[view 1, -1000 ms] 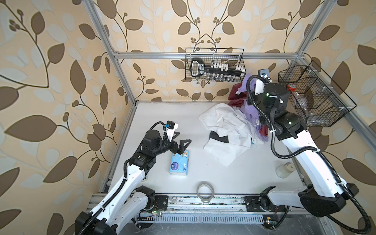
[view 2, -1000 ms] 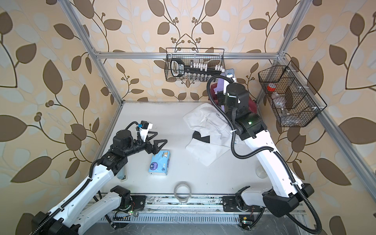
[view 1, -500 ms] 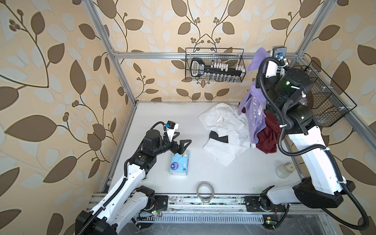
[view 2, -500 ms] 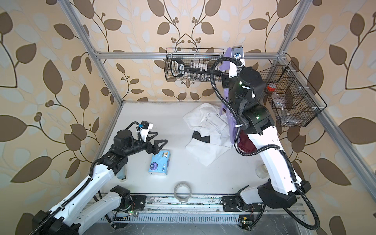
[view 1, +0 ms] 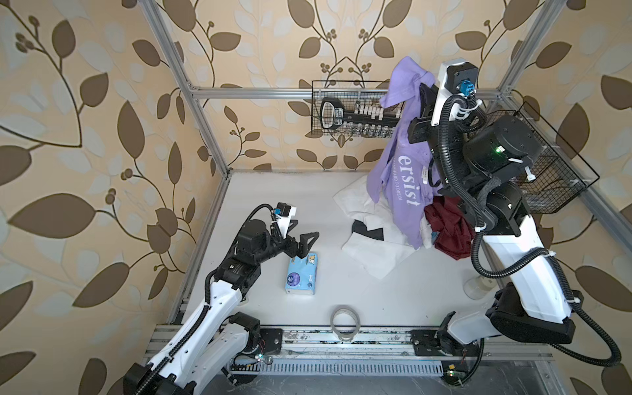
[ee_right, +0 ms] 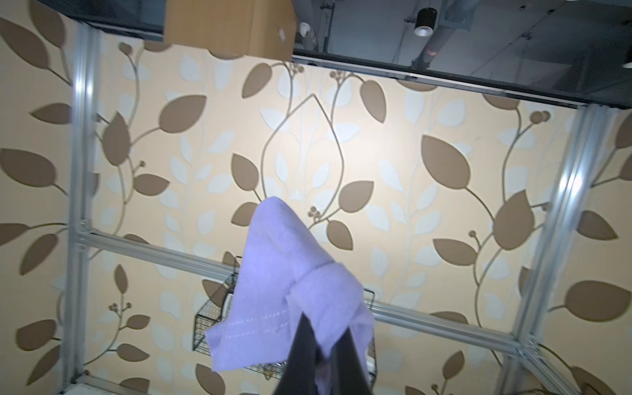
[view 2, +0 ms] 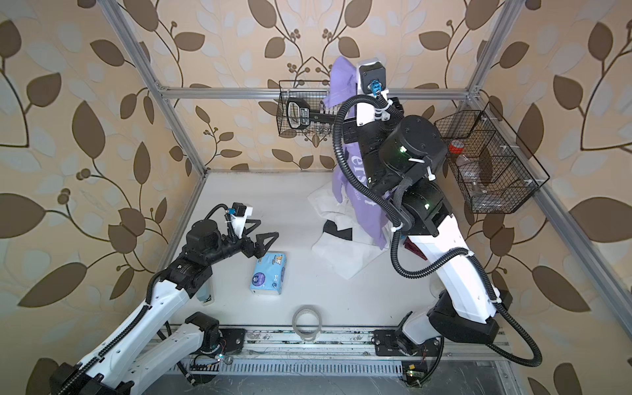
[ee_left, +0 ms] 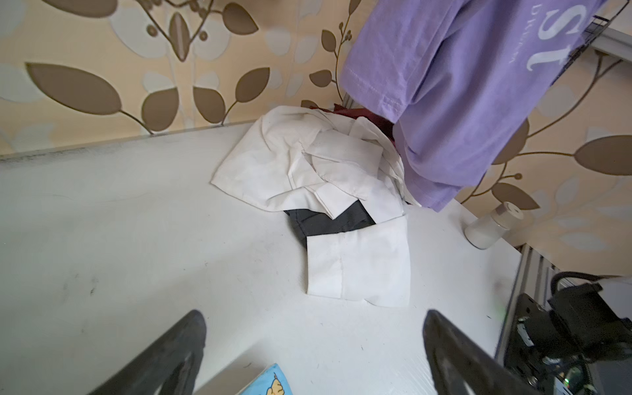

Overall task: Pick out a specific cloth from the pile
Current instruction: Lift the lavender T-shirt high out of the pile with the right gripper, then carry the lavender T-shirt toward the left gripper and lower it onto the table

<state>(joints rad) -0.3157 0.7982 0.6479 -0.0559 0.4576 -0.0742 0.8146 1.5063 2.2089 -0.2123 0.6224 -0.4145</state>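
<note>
Clamping the cloth [ee_right: 284, 260], right gripper [ee_right: 323, 330]: right wrist view only.

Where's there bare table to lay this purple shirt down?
Widest bare patch: the table's back-left corner, bordered by the white garment and the left gripper. A smaller one lies in front, between tissue pack, tape roll and jar. Crowded back right: white garment, maroon cloth, hanging lavender shirt.

Above pile [view 1: 376, 260] hangs cloth [view 1: 400, 191]; tissue pack [view 1: 301, 275] left of pile; tape roll [view 1: 345, 321] in front.
</note>
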